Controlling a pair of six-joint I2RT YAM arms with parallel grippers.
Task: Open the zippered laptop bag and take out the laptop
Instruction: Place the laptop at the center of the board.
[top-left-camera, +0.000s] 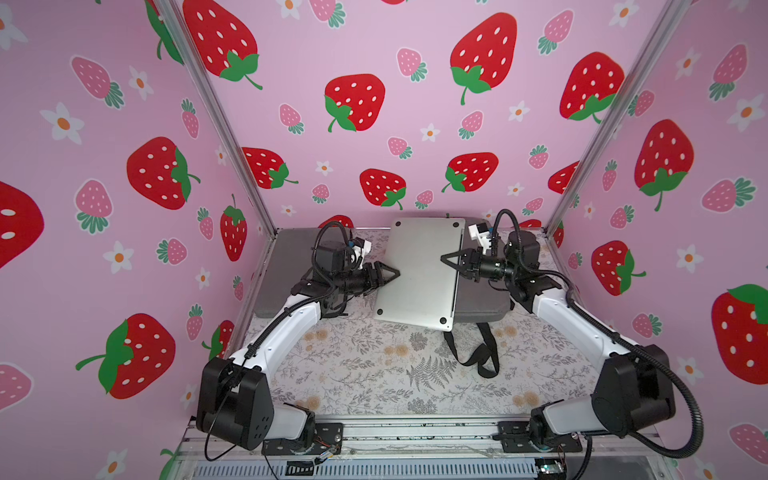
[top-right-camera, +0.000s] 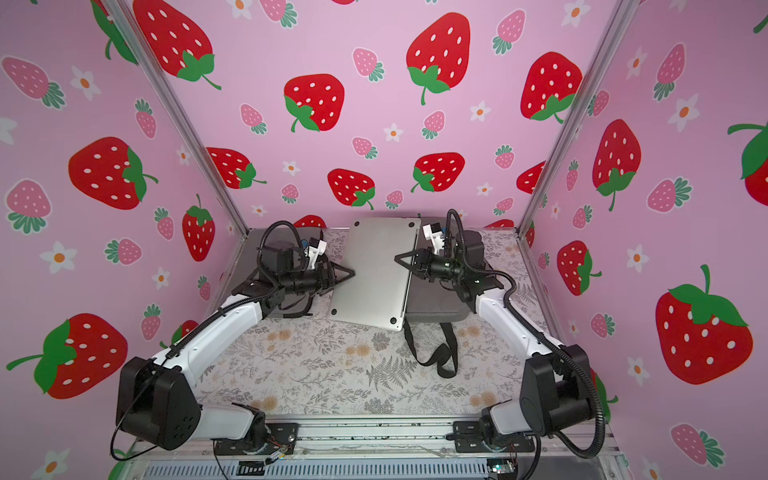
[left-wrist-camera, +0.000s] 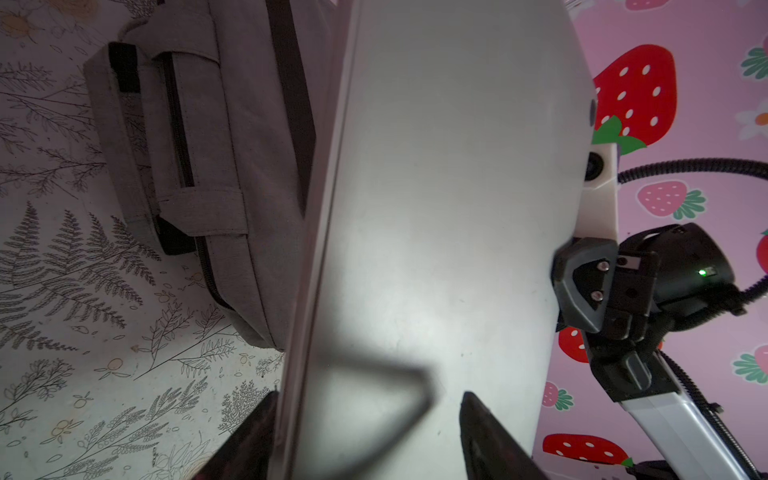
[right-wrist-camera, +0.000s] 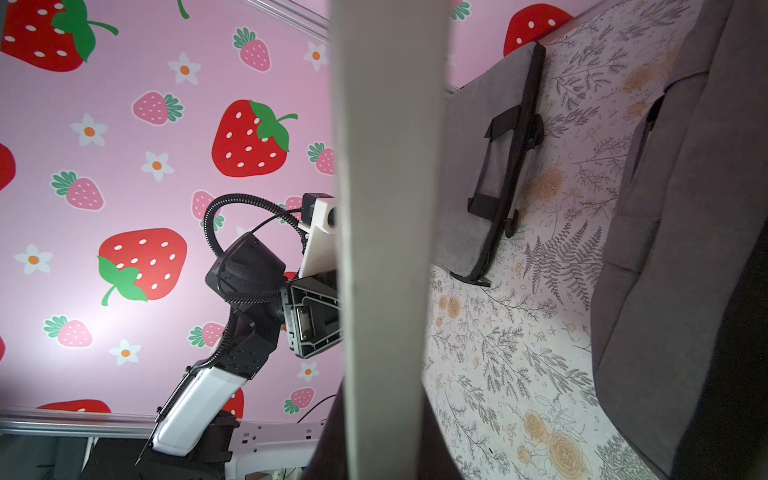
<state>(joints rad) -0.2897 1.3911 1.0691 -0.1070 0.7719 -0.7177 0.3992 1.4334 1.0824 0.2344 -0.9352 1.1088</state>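
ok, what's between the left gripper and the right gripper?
The laptop, bottom up, spans the gap between left gripper and right gripper, as both top views show.

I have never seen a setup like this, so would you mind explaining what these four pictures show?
These are two robot arms at one table, each ending in a two-jawed tool. Two pictures come from a stereo camera overhead and show the whole scene. The other two come from a camera on each wrist, hence the odd close angles. On the floral tablecloth lie a grey bag by the left arm and a second grey bag with a black strap on the right. The silver laptop is out, raised between the arms, underside up. The right tool is clamped on one long edge. The left tool sits at the opposite edge, but its jaws look spread, so it seems not to grip.
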